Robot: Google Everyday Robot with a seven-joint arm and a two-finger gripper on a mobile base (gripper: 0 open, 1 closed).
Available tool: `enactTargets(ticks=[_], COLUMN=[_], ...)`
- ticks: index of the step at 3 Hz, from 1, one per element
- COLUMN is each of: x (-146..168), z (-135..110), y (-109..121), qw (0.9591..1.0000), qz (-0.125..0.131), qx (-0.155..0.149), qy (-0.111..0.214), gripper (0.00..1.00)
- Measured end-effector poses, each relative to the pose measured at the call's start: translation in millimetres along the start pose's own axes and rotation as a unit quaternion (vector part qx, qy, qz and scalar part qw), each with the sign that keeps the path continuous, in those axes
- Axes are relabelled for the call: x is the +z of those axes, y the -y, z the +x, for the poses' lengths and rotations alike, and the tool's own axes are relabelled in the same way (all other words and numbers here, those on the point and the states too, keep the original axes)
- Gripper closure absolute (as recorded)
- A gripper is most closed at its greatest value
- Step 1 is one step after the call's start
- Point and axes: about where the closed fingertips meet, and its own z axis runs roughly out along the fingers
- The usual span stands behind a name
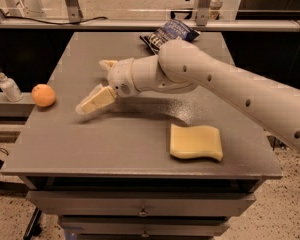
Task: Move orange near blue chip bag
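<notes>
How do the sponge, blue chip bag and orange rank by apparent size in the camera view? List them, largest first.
Sponge
Blue chip bag (farther back, partly hidden by the arm, so unsure)
Orange
The open pincer hangs over the table, apart from the orange.

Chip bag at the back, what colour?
Chip bag: dark navy, white lettering, camera view. Tool open, apart from the orange.

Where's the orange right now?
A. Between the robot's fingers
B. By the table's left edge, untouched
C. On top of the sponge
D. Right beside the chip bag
B: the orange sits by the table's left edge, with the open gripper to its right and a clear gap between them.
</notes>
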Motion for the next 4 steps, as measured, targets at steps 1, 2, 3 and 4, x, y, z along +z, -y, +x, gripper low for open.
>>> enactTargets(ticks=[1,2,3,4], x=[26,52,80,101], z=[-11,-17,-26,-27], y=[4,2,-8,-20], qw=[0.9999,0.9994,0.9986,0.9979], qz=[-0.002,-0.008,-0.021,-0.034], qx=[0.006,0.022,0.032,0.040], qy=[0.016,0.026,0.035,0.038], gripper=[0.00,0.00,0.00,0.00])
